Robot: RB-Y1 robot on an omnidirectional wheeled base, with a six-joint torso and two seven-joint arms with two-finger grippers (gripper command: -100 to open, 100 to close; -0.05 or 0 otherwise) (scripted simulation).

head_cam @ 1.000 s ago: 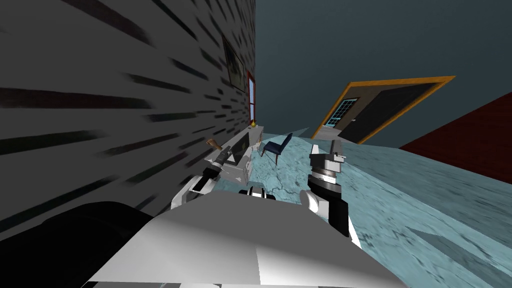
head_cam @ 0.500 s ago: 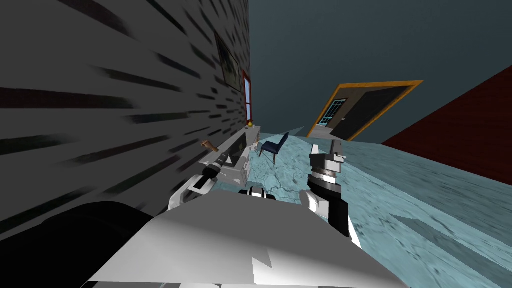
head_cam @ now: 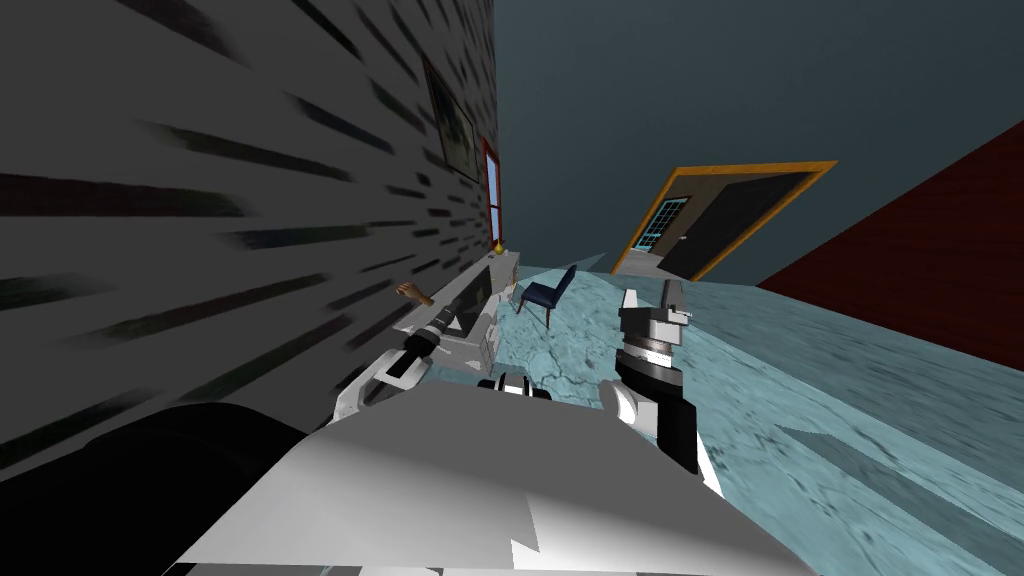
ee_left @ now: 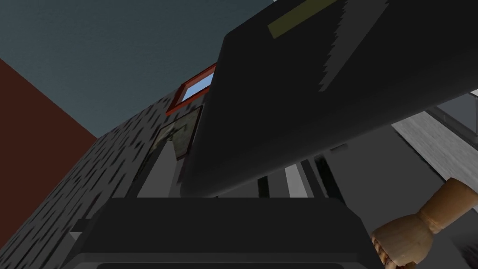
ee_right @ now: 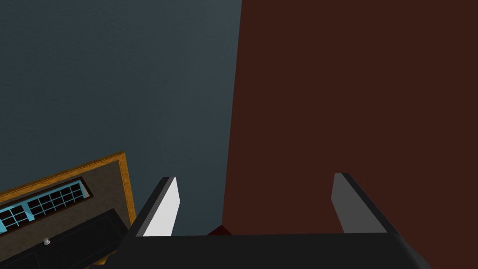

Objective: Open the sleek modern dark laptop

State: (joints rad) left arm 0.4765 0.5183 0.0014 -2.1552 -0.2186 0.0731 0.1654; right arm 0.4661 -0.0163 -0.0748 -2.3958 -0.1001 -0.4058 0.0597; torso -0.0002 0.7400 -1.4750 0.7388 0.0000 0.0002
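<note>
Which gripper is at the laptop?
The left gripper, out over the desk close to the dark laptop; the right gripper is held upright over the floor, open, away from the desk.

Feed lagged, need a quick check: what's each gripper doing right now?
Left gripper: cannot be told; close to the laptop lid.
Right gripper: open, holding nothing.

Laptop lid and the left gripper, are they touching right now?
Cannot tell. The left wrist view has the laptop lid looming close over the left gripper, yet neither contact nor gap shows plainly.

Laptop (ee_left: 317, 93) on desk (head_cam: 470, 342), chair (head_cam: 548, 292) beside desk
</note>
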